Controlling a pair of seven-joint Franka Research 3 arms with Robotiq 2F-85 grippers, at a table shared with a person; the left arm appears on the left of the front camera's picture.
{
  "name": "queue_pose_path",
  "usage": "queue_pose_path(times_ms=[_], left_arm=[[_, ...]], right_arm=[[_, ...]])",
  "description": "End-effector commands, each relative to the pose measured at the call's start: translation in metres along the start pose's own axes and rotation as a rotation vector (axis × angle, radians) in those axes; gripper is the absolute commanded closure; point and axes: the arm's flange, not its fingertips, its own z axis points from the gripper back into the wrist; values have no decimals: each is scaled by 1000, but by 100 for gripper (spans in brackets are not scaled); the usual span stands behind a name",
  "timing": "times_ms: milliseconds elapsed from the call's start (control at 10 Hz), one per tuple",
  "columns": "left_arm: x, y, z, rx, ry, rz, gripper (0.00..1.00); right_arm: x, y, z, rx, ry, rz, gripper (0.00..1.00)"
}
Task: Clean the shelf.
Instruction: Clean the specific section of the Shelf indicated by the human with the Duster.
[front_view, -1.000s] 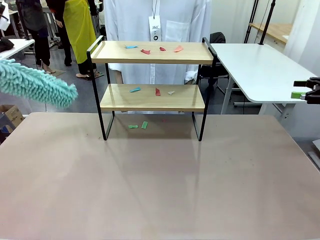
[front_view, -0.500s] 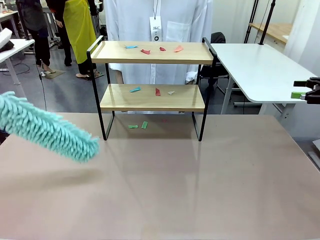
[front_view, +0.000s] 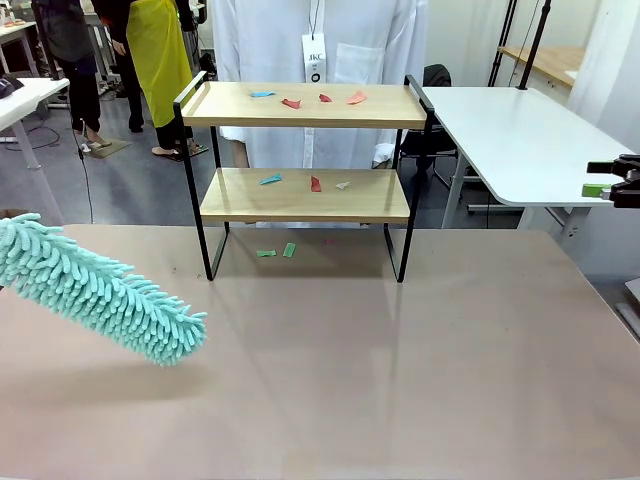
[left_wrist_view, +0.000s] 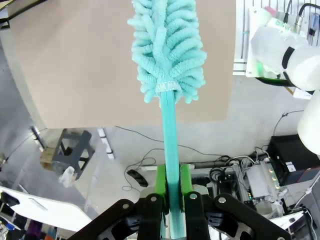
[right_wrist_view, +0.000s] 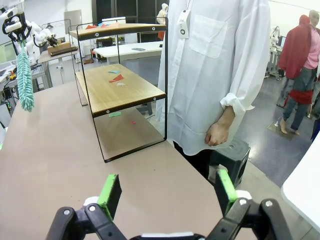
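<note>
Teal duster (front_view: 100, 290), soft and light, is clamped by its stiff handle (left_wrist_view: 169, 130) in the left end effector (left_wrist_view: 170, 182); right end effector (right_wrist_view: 167, 192) gapes empty. Shelf (front_view: 380, 106) looks rigid, tippable.

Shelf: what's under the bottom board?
Two green scraps and one small red scrap lie on the table under the bottom board. The board's underside faces away, so anything stuck there can't be seen.

Bright, even indoor light, soft sheen on the table (front_view: 420, 350), wide-angle bending at wrist-view edges.
</note>
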Motion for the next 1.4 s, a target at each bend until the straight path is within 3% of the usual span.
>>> queue_pose_path(times_ms=[0,1300], left_arm=[[-4,-2,2,12,1,2,87],[-4,-2,2,12,1,2,87]], right_arm=[[3,1,-1,0,-4,4,0],[3,1,-1,0,-4,4,0]])
